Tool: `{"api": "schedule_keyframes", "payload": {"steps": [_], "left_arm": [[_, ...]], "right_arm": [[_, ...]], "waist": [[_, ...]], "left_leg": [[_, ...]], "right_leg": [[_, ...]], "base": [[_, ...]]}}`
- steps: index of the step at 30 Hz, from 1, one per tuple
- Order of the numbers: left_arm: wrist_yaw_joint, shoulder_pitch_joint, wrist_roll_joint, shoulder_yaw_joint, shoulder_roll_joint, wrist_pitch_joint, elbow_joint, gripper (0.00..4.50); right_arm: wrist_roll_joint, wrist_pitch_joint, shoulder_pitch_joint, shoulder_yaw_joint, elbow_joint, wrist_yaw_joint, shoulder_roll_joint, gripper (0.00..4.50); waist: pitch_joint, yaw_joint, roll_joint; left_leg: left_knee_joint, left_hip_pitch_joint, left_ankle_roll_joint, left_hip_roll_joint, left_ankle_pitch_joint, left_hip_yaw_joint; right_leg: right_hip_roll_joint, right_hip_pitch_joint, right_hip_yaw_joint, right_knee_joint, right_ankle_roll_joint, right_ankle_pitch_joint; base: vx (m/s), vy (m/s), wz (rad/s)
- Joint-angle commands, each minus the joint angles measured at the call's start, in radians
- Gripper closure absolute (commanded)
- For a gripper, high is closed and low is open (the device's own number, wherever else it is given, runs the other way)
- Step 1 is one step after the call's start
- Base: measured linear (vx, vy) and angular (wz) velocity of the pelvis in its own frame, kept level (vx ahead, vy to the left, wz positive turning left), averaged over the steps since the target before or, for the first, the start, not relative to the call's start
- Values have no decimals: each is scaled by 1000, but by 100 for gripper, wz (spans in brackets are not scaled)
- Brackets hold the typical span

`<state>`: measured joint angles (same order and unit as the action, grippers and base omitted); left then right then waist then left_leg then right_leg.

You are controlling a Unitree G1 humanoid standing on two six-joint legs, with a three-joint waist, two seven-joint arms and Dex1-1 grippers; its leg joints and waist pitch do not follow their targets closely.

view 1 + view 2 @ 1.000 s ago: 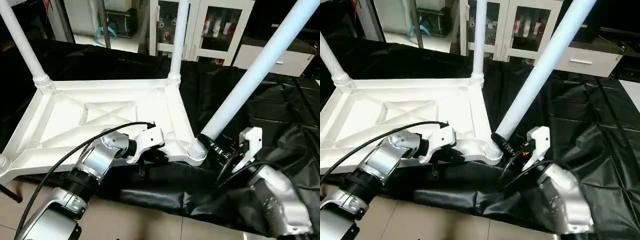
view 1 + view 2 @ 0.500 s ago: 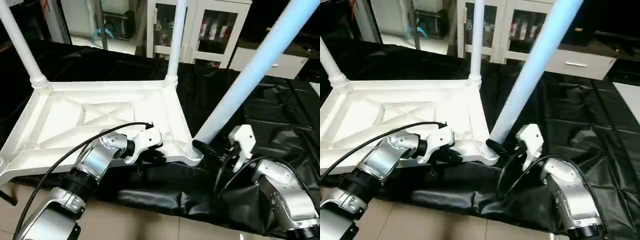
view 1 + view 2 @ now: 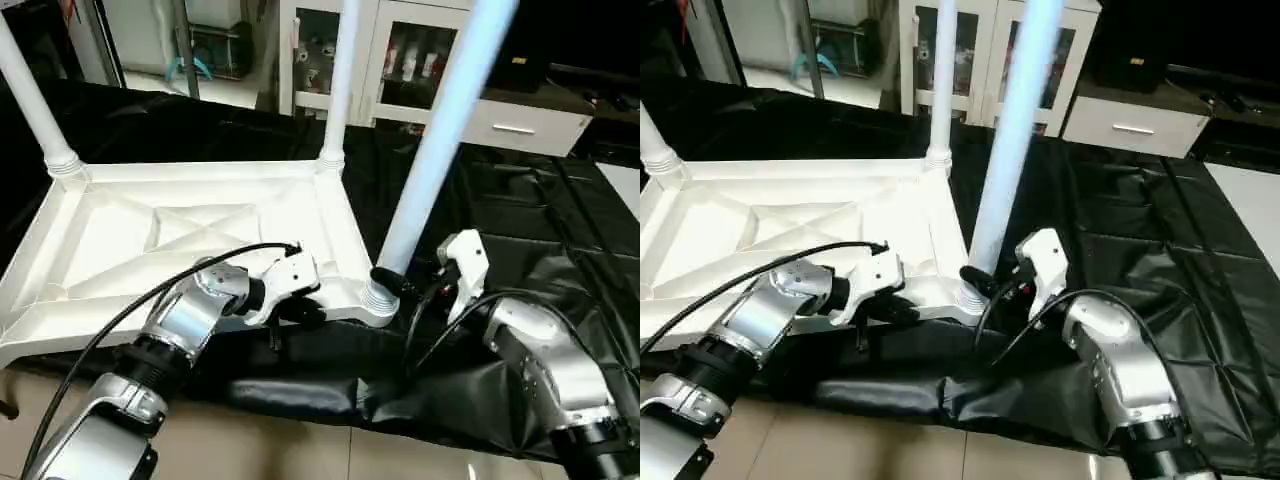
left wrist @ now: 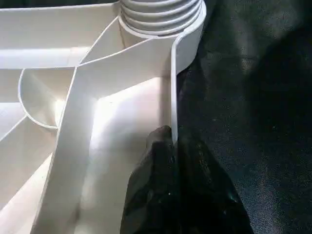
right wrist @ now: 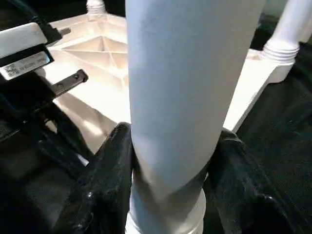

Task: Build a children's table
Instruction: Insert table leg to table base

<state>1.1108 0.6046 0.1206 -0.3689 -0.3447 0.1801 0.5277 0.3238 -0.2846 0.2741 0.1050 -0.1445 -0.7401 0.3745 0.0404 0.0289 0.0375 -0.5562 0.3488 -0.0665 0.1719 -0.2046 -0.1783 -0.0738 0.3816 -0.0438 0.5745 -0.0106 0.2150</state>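
The children's table top (image 3: 180, 235) lies upside down on a black sheet, ribbed underside up. Two white legs stand in its far corners (image 3: 36, 105) (image 3: 339, 90). A third leg (image 3: 432, 150) stands almost upright in the near right corner socket (image 3: 378, 297). My right gripper (image 3: 396, 284) is shut on this leg just above the socket, one black finger (image 5: 109, 165) on each side of the tube (image 5: 185, 87). My left gripper (image 3: 300, 311) is shut on the top's near rim (image 4: 171, 97), left of that socket; its fingers (image 4: 161, 161) pinch the thin wall.
The black sheet (image 3: 520, 210) covers the work surface and hangs over its near edge, with tiled floor (image 3: 300, 455) below. Glass-door cabinets (image 3: 405, 55) and a white drawer unit (image 3: 520, 125) stand behind. A black cable (image 3: 130, 315) runs along my left forearm.
The held leg has swung from leaning right to almost upright in its socket, my right gripper moving left with it. The left gripper keeps its hold on the rim.
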Motion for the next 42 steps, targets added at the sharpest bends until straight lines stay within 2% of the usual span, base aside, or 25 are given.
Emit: {"api": "schedule_keyframes", "payload": {"steps": [1, 2, 3, 4, 7, 13, 14, 16, 21, 29, 30, 32, 33, 34, 35, 36, 37, 38, 39, 42], "left_arm": [[12, 14, -9, -6, 4, -12, 0, 450], [10, 16, -8, -7, 5, -13, 2, 450], [6, 16, -7, -6, 5, -14, 2, 450], [3, 16, -5, -6, 6, -14, 3, 450], [-6, 18, -3, -4, 7, -15, 3, 450], [-9, 20, -1, -5, 6, -18, 6, 450], [-5, 21, 0, -8, 6, -21, 6, 450], [-4, 22, 0, -9, 5, -24, 7, 450], [-1, 21, 2, -11, 3, -28, 8, 450], [-16, 16, 0, -6, 10, -34, 18, 450], [-23, 16, -1, -5, 16, -30, 18, 450], [-37, 15, 4, -8, 26, -17, 15, 450], [-56, 13, 10, -10, 37, 1, 10, 450], [-69, 12, 14, -12, 45, 19, 6, 450], [-77, 12, 16, -12, 50, 29, 4, 450], [-102, 13, 23, -12, 63, 56, -3, 450], [-128, 16, 30, -11, 77, 80, -8, 450], [-151, 21, 36, -11, 91, 100, -12, 450], [-173, 25, 39, -9, 106, 120, -16, 450], [-222, 38, 38, -1, 153, 174, -32, 450]], "right_arm": [[-36, -140, -30, 28, -145, -1, 36, 268], [-43, -154, -17, 39, -144, -20, 51, 268], [-49, -156, -16, 45, -142, -26, 56, 268], [-54, -157, -17, 49, -141, -29, 60, 268], [-59, -164, -38, 68, -127, -39, 65, 268], [-68, -168, -72, 92, -115, -45, 61, 268], [-82, -147, -80, 95, -129, -30, 53, 268], [-85, -138, -84, 92, -138, -21, 44, 268], [-95, -122, -90, 90, -145, -5, 36, 268], [-125, -63, -69, 38, -200, 136, -19, 268], [-129, -52, -57, 26, -216, 168, -34, 268], [-139, -40, -29, -1, -252, 240, -63, 268], [-148, -25, -3, -21, -283, 297, -85, 268], [-155, -12, 16, -31, -303, 335, -97, 268], [-158, -4, 25, -36, -313, 355, -103, 268], [-158, 7, 43, -49, -330, 388, -117, 268], [-157, 17, 58, -61, -342, 417, -129, 268], [-156, 25, 70, -72, -352, 440, -140, 268], [-155, 31, 80, -80, -361, 458, -148, 268], [-155, 46, 101, -87, -392, 492, -167, 268]], "waist": [[-9, -2, -9], [-12, -2, -4], [-13, 1, -6], [-13, 2, -3], [-11, 2, 0], [-10, 4, -1], [-10, 3, -1], [-13, 4, -4], [-13, 3, -5], [-12, -1, -2], [-9, -7, -4], [-8, -11, -3], [-10, -18, -9], [-12, -28, -9], [-13, -31, -12], [-16, -35, -12], [-12, -38, -11], [-12, -40, -12], [-9, -42, -11], [-9, -43, -8]], "left_leg": [[91, -2, -3, 68, -416, 35], [89, -4, -2, 69, -407, 33], [85, -7, 2, 69, -387, 29], [84, -7, 4, 69, -379, 27], [86, -2, 9, 69, -372, 30], [87, -6, 5, 70, -391, 33], [87, -5, 5, 70, -394, 33], [87, -8, 1, 69, -402, 33], [89, -6, -4, 70, -418, 36], [88, -9, -12, 67, -452, 38], [90, -7, -20, 66, -482, 44], [93, -5, -25, 66, -499, 49], [95, -2, -36, 65, -515, 55], [98, 2, -47, 65, -526, 60], [99, 0, -52, 66, -531, 61], [98, -1, -53, 67, -524, 60], [101, 1, -52, 66, -533, 57], [101, -2, -55, 67, -539, 55], [98, -10, -49, 66, -556, 52], [97, -8, -44, 66, -525, 48]], "right_leg": [[-79, -5, 49, -93, 154, 437], [-81, -6, 50, -93, 154, 435], [-82, -4, 52, -93, 164, 411], [-81, -3, 53, -93, 167, 401], [-84, -8, 50, -94, 156, 439], [-85, -1, 51, -99, 135, 488], [-85, -1, 51, -99, 135, 492], [-85, -1, 51, -101, 130, 500], [-85, 0, 50, -102, 123, 513], [-85, 7, 48, -107, 109, 561], [-87, 9, 44, -111, 94, 617], [-89, 6, 42, -113, 78, 649], [-89, 5, 39, -111, 74, 654], [-88, 1, 33, -109, 76, 636], [-87, 1, 31, -109, 81, 618], [-85, -3, 30, -107, 98, 545], [-81, -2, 26, -106, 113, 499], [-80, -1, 26, -104, 120, 487], [-83, 5, 26, -111, 129, 499], [-84, 2, 28, -108, 146, 454]], "base": [[0, 0, 0], [0, 0, 0], [0, 0, 0], [0, 0, 0], [0, 0, 0], [0, 0, 0], [0, 0, 0], [0, 0, 0], [0, 0, 0], [0, 0, 0], [0, 0, 0], [0, 0, 0], [0, 0, 0], [0, 0, 0], [0, 0, 0], [0, 0, 0], [0, 0, 0], [0, 0, 0], [0, 0, 0], [0, 0, 0]]}}
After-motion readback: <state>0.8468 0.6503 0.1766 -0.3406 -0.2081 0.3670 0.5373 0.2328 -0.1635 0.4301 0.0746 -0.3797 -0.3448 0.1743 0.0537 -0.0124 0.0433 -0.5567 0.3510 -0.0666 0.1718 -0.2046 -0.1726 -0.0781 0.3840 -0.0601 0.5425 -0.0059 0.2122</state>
